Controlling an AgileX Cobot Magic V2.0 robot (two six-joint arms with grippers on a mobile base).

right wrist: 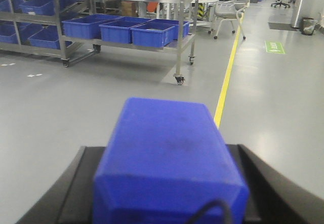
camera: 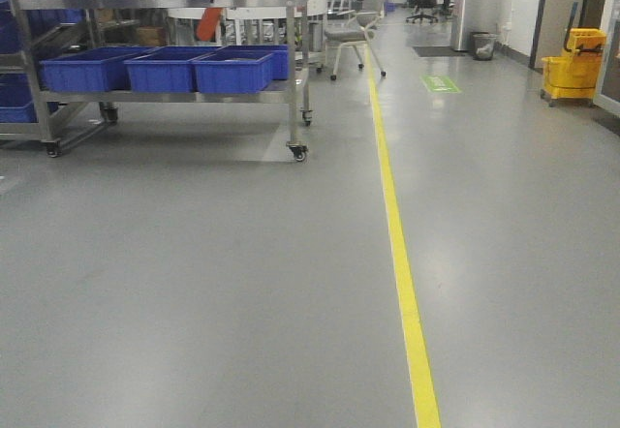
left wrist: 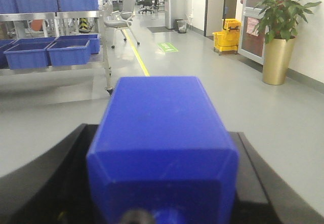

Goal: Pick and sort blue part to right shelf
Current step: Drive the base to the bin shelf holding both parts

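Observation:
No blue part but the bins and my grippers shows in any view. In the left wrist view my left gripper [left wrist: 159,112] is a single blue block centred on its black rail, fingers together with nothing between them. My right gripper [right wrist: 167,127] looks the same in the right wrist view, shut and empty. Neither arm appears in the front view. A steel shelf cart [camera: 291,60] on castors holds blue bins [camera: 232,72] at the far left; the same cart [right wrist: 179,39] stands ahead-left in the right wrist view. I cannot tell whether it is the right shelf.
A yellow floor line [camera: 397,244] runs away down the grey floor. A yellow mop bucket [camera: 572,65] stands far right, a chair [camera: 354,31] and a bin [camera: 482,45] further back. A potted plant [left wrist: 281,36] stands right of the left wrist.

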